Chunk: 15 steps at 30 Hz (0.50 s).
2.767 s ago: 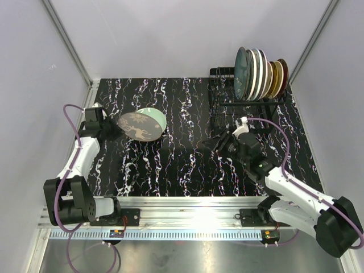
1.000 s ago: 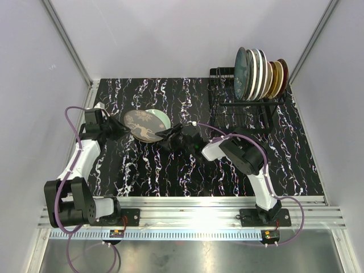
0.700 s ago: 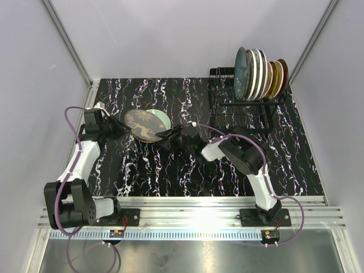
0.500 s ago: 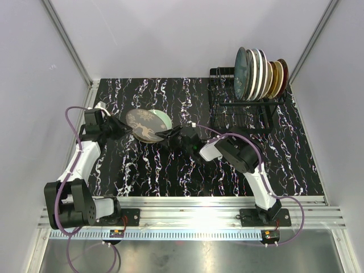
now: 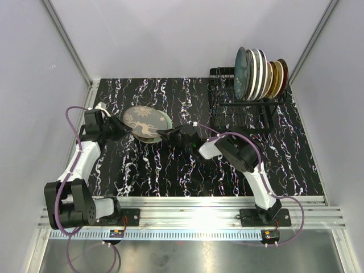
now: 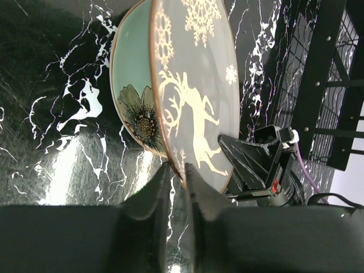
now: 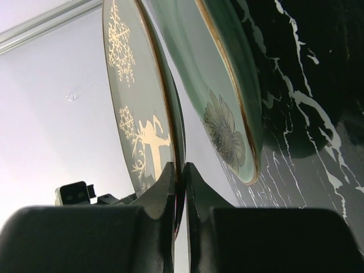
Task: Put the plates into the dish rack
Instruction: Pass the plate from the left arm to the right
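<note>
The right gripper (image 7: 179,170) has its fingers squeezed tight on the rim of the deer plate (image 7: 136,114). The left gripper (image 6: 177,173) is narrow too, with the other side of the same rim between its fingers. Both hold this plate up on a tilt, well to the left of the dish rack (image 5: 244,111). A green flower plate (image 6: 133,85) sits just under it, also left of the dish rack. Several plates (image 5: 261,74) already stand at the back of the dish rack. Two are not yet in, so the job looks mostly done.

Overhead plus close wrists, shared plate (image 5: 142,123)
</note>
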Motion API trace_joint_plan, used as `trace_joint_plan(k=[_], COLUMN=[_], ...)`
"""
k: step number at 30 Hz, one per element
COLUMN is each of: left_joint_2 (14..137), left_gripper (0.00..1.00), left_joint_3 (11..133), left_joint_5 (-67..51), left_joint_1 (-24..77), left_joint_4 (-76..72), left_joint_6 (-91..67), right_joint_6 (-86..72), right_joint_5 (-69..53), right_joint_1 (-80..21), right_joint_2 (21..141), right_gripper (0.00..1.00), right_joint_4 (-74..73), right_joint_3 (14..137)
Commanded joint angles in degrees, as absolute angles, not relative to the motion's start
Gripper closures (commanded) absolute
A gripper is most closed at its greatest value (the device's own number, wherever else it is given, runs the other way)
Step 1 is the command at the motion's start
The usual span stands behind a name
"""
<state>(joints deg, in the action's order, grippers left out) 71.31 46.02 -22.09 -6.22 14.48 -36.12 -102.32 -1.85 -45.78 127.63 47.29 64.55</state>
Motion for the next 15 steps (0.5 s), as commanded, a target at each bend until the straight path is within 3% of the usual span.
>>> trace_joint_plan(k=[1,11,15], left_joint_2=[69.4,69.7,70.0], left_gripper=[0.77,0.45,0.43], left_joint_3=[47.1,47.7,48.3], left_joint_5=[-26.9,-25.5,-24.4], left_joint_1=[-5.4,-5.4,-5.4], left_joint_4=[10.1,11.5,12.7], left_joint_6=[-35.6,-34.4,-33.5], right_joint_6=[-102.1,-102.9,-102.8], right_joint_5=[-1.5,-3.2,-3.5], right_joint_1=[-46.6,-46.6,-46.6], right_joint_2=[124.5,120.0,117.2], right_gripper=[1.00,1.00,1.00], right_joint_4=[53.2,56.1,56.6], right_joint_3=[68.0,66.8,64.6])
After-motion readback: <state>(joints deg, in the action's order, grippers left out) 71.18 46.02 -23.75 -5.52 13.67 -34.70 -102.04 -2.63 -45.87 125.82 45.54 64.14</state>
